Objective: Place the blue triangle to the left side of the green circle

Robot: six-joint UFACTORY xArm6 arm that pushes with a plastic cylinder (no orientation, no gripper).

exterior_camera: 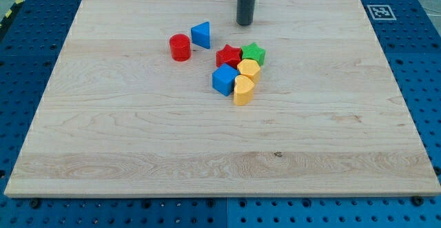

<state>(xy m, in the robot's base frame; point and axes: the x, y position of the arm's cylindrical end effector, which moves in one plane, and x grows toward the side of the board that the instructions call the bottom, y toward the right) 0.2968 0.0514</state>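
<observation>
Pale wood table [138,138], light grain running left-right, smooth finish, small dark knot near the view's bottom centre. It sits on a blue perforated base [427,83] w/ regular holes; a black-and-white square marker [380,12] is at the table's top right corner.

Blocks look like matte plastic, solid colours, all chunky w/ flat tops:
- blue triangle [201,34]: wedge shape, towards the view's top, left of centre.
- red cylinder [180,47]: round, just beside the blue triangle on its lower left; can't tell if touching.
- red star [229,56]: pointed outline, below-right of the triangle.
- green star [253,53]: right next to the red star, on its right, appears touching. No green circle as such can be made out; this is the only green block.
- blue cube [224,80]: below the red star.
- yellow hexagon-ish block [249,69]: under the green star.
- second yellow block [244,90]: rounded on one side, lowest of the cluster, beside the blue cube.
These last five are packed together in a tight clump.

My tip [245,24]: end of a dark grey, smooth straight rod coming down from the view's top edge. No end effector w/ jaws here, just the rod, so nothing to be apart or together. Tip is to the right of the blue triangle and slightly above it in view, clear gap between them, not touching. It's above the green star, also apart.
</observation>
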